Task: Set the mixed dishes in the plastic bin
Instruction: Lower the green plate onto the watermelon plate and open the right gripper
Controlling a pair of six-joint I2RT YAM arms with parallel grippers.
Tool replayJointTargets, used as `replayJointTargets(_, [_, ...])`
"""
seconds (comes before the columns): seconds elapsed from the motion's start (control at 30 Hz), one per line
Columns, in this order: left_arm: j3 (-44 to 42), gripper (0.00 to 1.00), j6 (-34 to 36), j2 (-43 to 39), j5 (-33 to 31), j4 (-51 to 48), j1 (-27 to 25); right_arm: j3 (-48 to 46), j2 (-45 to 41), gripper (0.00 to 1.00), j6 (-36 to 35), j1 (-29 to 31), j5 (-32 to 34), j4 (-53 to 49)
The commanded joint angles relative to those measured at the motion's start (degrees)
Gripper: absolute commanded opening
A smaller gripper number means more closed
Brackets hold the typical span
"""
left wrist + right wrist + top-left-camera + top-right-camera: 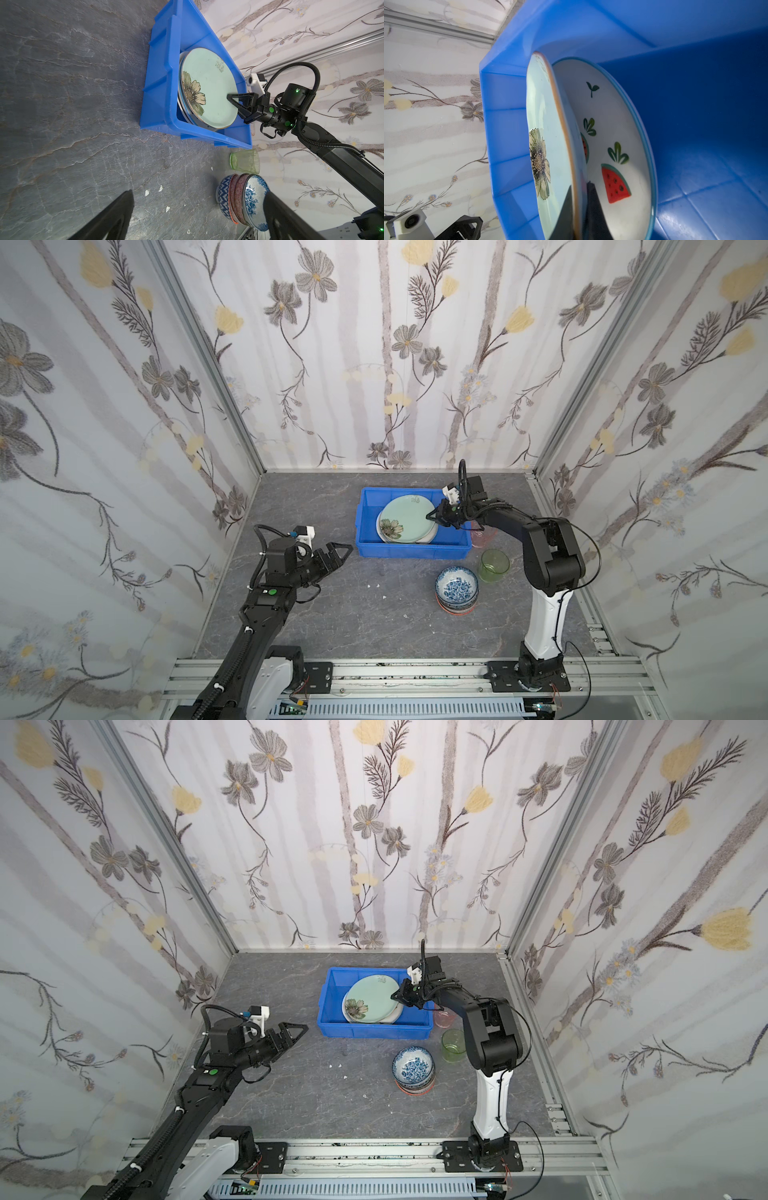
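Note:
The blue plastic bin [365, 526] [374, 1031] [158, 83] [695, 104] stands at the back of the table. My right gripper [432, 516] [395, 996] [229, 97] [579, 187] is shut on the rim of a mint green flower plate [405, 518] [372, 996] [207, 89] [548, 124]. That plate is tilted inside the bin over a watermelon-print plate [612, 124]. My left gripper [345, 549] [301, 1029] [198, 194] hangs open and empty left of the bin. A stack of patterned bowls [457, 589] [243, 203] and a green tumbler [494, 566] [245, 161] stand on the table.
A pink tumbler [484, 535] stands right of the bin, partly hidden by the right arm. Small white chips [374, 585] lie on the grey table. Wallpapered walls close in three sides, and an aluminium rail [415, 672] runs along the front.

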Motion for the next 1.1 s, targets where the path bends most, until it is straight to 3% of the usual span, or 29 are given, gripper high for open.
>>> replayJointTargets(0.0, [0.17,1.0,0.97,0.01,0.32,1.09,0.12,0.35,0.33,0.0,1.22,0.06,-2.69,6.58])
replayJointTargets(0.1, [0.12,1.0,0.97,0.01,0.24,1.03,0.07,-0.06,0.34,0.04,0.99,0.03,-2.14,6.68])
replayJointTargets(0.37, [0.01,1.0,1.04,-0.17,0.06,1.09,0.12,-0.91,0.21,0.31,-0.3,0.03,-0.09,6.07])
replayJointTargets(0.6, [-0.07,1.0,1.75,-0.08,-1.07,0.86,0.19,-1.19,-0.97,0.47,-1.41,0.09,2.17,5.04])
replayJointTargets(1.07, [-0.2,1.0,2.38,0.67,-3.98,-1.69,0.21,-0.73,-3.47,0.54,-4.23,1.34,9.38,1.71])
